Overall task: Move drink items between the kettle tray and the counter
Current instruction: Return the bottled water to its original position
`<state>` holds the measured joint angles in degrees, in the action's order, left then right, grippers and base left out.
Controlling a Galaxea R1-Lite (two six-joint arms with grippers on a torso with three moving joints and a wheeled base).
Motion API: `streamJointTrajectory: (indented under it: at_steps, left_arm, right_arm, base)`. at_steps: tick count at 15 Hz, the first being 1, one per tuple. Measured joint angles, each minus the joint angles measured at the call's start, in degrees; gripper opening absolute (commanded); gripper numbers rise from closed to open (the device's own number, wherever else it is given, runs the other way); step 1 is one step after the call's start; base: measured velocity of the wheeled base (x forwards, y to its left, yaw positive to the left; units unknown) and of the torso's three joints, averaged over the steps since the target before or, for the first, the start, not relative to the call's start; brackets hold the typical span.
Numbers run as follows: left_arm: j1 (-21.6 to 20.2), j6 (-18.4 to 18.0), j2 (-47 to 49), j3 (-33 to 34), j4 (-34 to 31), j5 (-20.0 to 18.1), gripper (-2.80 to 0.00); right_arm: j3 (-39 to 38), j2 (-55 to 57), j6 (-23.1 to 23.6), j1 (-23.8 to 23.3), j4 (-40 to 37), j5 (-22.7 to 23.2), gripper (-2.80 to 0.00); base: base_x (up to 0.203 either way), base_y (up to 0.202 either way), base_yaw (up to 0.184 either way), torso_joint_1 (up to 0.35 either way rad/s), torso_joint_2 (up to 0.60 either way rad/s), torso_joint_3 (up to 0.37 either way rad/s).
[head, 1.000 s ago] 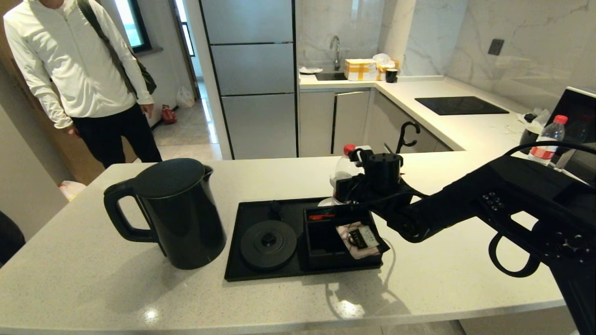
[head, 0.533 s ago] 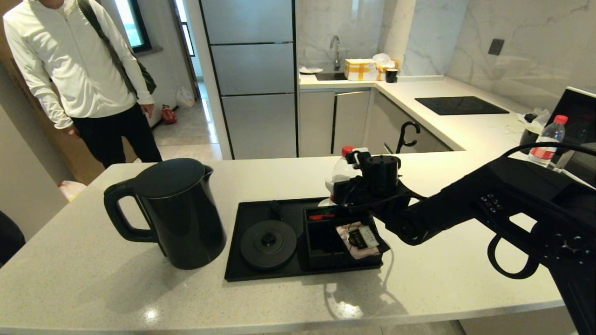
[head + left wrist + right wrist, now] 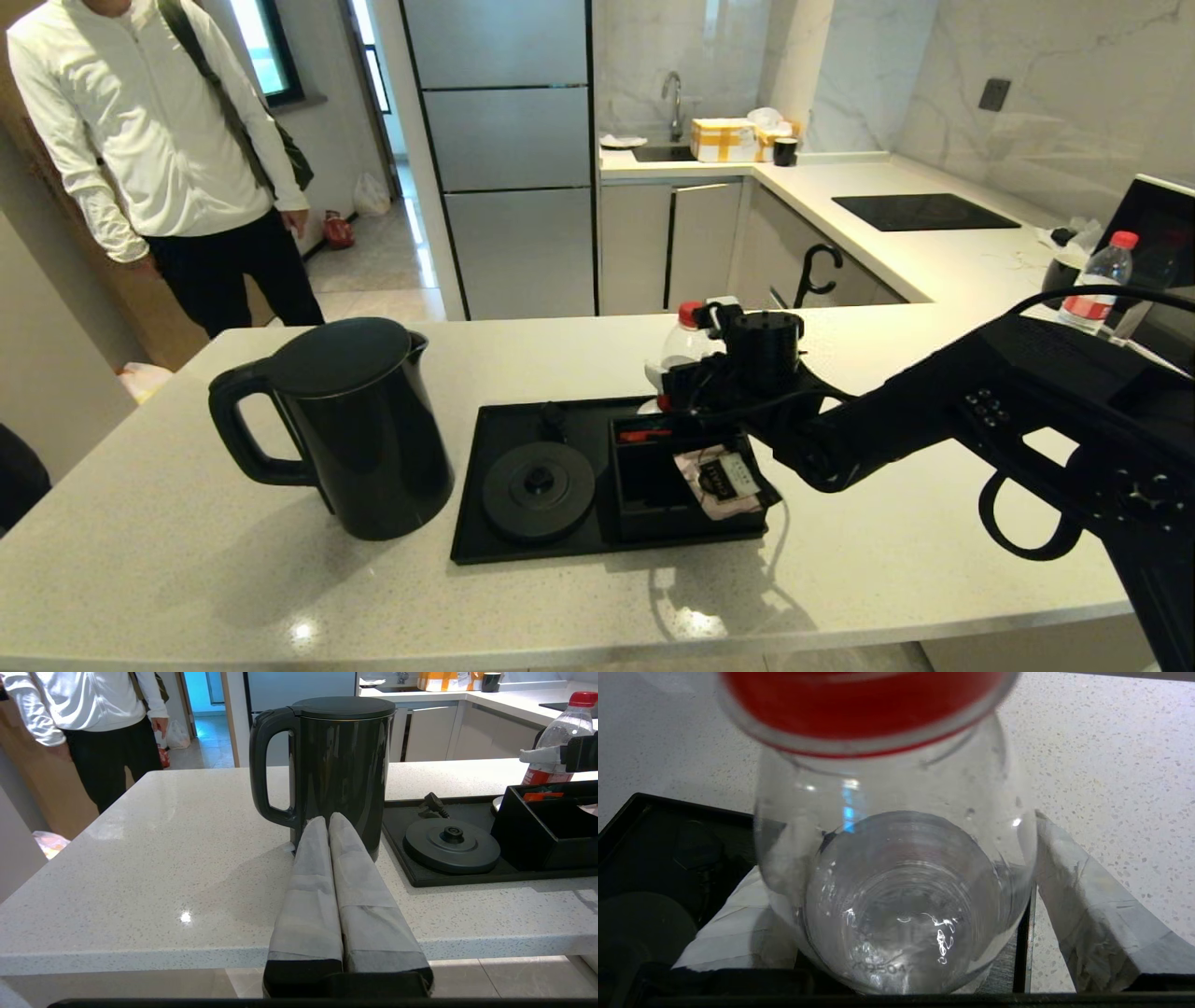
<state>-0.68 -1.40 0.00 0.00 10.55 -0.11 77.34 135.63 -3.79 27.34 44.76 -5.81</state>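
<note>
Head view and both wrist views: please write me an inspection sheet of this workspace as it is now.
Surface: counter, pale speckled stone.
Job's things: kettle stands on the counter, left of kettle tray; its round base is bare. Bottle upright at the tray's far edge.
Clutter: pink sachet in a tray compartment.
Grippers: right gripper open around the bottle; left gripper shut, before the kettle.
Cables: plug on tray.
Surroundings: person, hob, second bottle.

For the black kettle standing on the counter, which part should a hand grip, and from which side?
Probably the loop handle. The kettle stands upright on the counter, left of the tray, with its handle facing the robot's left and nothing beside it. Coming from that side, fingers could pass through the loop; the body looks too wide.
</note>
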Motion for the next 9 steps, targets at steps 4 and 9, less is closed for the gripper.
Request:
streamJointTrajectory:
  at_steps: [4, 9]
  left_arm:
    - [0.00, 0.02, 0.00, 0.00, 0.03, 0.04, -2.80]
    - [0.00, 0.00, 0.00, 0.00, 0.01, 0.01, -2.80]
  right_arm:
    - [-1.54, -0.62, 0.10, 0.20, 0.91, 0.44, 0.00]
    - [-3.75, -1.43, 0.11, 0.30, 3.15, 0.74, 0.00]
  base:
    - [0.000, 0.000, 0.000, 0.000, 0.00, 0.000]
    - [0.000, 0.000, 0.000, 0.000, 0.00, 0.000]
